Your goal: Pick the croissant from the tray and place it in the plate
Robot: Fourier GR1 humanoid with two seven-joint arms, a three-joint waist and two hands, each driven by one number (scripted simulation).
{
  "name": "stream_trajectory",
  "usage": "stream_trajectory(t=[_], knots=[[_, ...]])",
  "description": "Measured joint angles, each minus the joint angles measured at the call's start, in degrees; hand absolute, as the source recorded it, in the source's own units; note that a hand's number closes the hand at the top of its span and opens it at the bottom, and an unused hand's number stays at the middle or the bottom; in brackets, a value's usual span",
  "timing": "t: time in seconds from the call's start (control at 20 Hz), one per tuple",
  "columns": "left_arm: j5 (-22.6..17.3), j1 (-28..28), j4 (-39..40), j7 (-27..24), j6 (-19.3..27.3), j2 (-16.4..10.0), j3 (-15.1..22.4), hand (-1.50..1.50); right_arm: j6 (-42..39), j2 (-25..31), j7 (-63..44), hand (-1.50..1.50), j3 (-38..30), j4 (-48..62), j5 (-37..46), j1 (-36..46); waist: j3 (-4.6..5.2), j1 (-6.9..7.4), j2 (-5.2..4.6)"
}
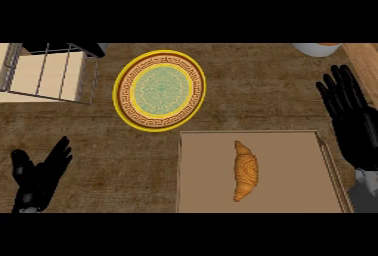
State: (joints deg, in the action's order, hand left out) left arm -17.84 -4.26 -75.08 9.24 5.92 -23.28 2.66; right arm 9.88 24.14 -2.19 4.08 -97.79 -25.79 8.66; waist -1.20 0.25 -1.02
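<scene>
My right robot hand (348,120) is open at the right edge of the table (251,85), fingers straight and holding nothing, just beside the tray (199,190). The croissant (246,171) lies in the middle of that tray by the table's near edge, and the plate (159,91) sits just past the tray's far left corner. My left robot hand (38,175) rests open near the table's near left corner.

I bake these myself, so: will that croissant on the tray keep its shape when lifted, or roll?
The croissant probably keeps its shape: it lies as one curved, ridged piece. Its long, tapered form suggests it might pivot or roll if nudged on the flat tray. It looks small beside the right hand, so it is likely light.
</scene>
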Motion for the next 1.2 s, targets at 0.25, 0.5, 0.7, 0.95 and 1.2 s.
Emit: stream_trajectory(t=[0.25, 0.5, 0.7, 0.95, 1.2], knots=[[2.6, 7.1, -6.2, -3.7, -0.7, -1.5, 0.7, 0.00, -0.7, -3.1, 0.7, 1.50, 11.6, 1.9, 8.9, 4.2, 0.92, 2.02, 0.62], [4.2, 13.7, -10.8, -6.5, -1.8, -2.5, 1.5, 0.00, -0.3, 4.9, -3.6, 1.50, 21.1, 6.5, 26.5, 7.5, 2.30, 2.46, 1.53], [4.9, 17.4, -12.8, -7.0, -1.6, -2.3, 1.9, 0.00, 11.4, -3.0, -6.7, -1.50, 28.6, 10.5, 39.2, 5.9, 1.66, 1.38, 1.28], [5.5, 18.9, -14.5, -6.2, -1.0, -1.8, 2.0, 0.00, 27.5, -16.3, -3.3, -1.50, 34.8, 18.2, 50.6, 3.3, 1.28, 0.72, 1.06], [6.7, 20.1, -14.4, -5.6, -0.8, -1.2, 1.4, 0.00, 33.4, -21.7, -11.0, -1.50, 38.4, 19.8, 63.5, 6.0, 1.26, -0.12, 1.18]])
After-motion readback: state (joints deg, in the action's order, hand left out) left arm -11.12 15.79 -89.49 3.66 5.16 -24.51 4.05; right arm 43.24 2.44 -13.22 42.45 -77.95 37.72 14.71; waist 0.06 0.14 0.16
